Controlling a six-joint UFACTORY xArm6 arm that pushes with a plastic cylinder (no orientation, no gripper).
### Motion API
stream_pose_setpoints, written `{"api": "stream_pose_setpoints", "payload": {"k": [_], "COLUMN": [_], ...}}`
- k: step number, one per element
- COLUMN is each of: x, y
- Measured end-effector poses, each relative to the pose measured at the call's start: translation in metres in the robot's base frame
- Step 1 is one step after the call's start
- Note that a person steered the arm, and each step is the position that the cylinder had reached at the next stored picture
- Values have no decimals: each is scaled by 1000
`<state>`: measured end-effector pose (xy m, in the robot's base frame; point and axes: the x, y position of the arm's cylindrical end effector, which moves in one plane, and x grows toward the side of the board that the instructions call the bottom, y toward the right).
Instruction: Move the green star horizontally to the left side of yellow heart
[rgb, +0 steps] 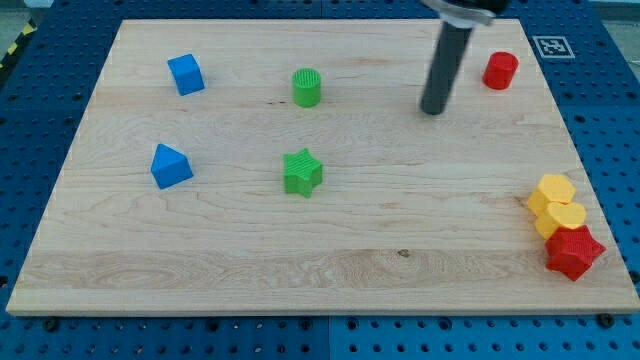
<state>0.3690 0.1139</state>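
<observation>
The green star (302, 172) lies near the middle of the wooden board (330, 265), slightly left of centre. The yellow heart (564, 218) sits at the view's right edge, touching a yellow hexagon-like block (552, 190) above it and a red star (574, 251) below it. My tip (433, 110) is on the board at the upper right, well to the right of and above the green star, apart from every block.
A green cylinder (307, 87) stands above the green star. A blue cube (186, 74) and a blue triangular block (170, 166) are at the left. A red cylinder (500, 70) is at the upper right, right of my tip.
</observation>
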Motion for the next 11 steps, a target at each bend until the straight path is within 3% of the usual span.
{"api": "stream_pose_setpoints", "payload": {"k": [3,4,5,6,7,8,9,10,11], "x": [19,67,123,146,139,161,209,218,214], "y": [-166,-169,-132,-114,-152,-161,-101,-47,-113]}}
